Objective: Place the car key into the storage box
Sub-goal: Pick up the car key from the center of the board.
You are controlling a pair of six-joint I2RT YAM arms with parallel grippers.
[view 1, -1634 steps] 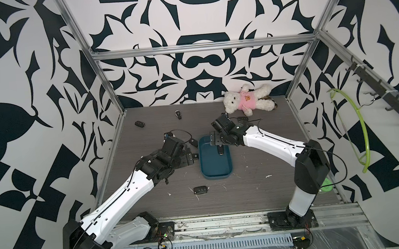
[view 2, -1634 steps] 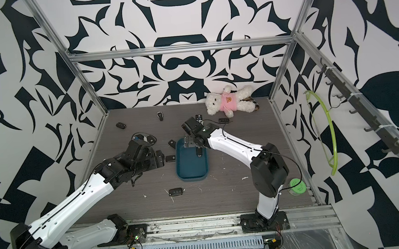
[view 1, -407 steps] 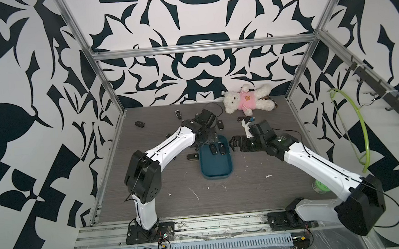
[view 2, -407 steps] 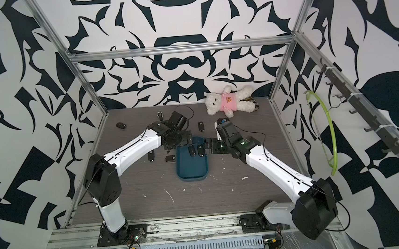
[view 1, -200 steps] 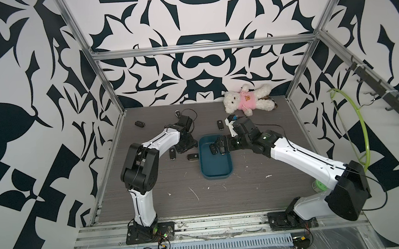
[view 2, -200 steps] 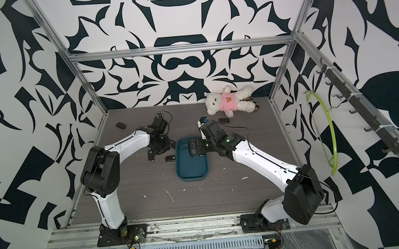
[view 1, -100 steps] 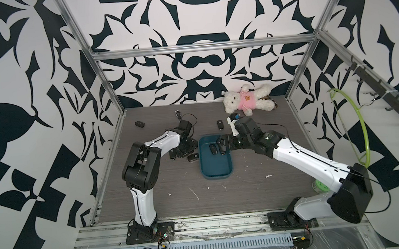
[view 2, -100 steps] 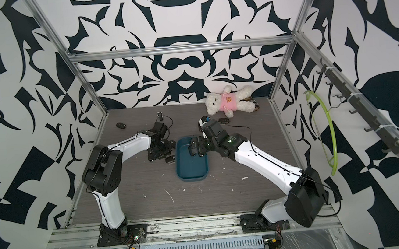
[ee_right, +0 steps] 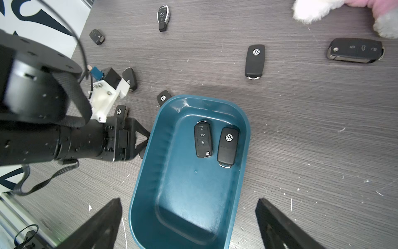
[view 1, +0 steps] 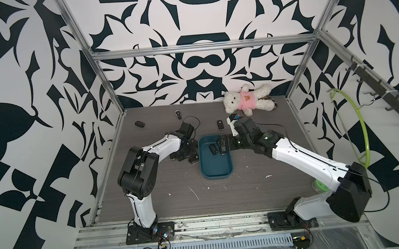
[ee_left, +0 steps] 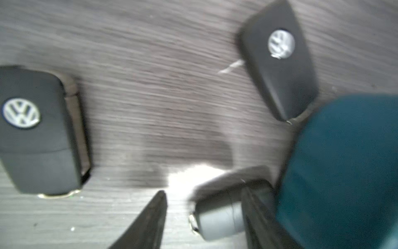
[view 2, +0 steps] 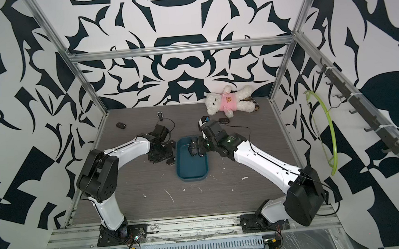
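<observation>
Teal storage box (ee_right: 189, 194), left gripper (ee_left: 204, 198) now narrower

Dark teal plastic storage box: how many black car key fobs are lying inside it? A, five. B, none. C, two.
C: the right wrist view shows a buttoned black key fob and a logo-faced black key fob side by side inside the dark teal plastic storage box.

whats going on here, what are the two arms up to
Two robot arms are sorting car keys into a teal box. Two keys lie side by side inside it. The left gripper is open and low on the table, just outside the box's wall, with a grey-ended key between its fingers but not clamped. The right gripper hangs open over the box, holding nothing. More keys lie loose around it.
</observation>
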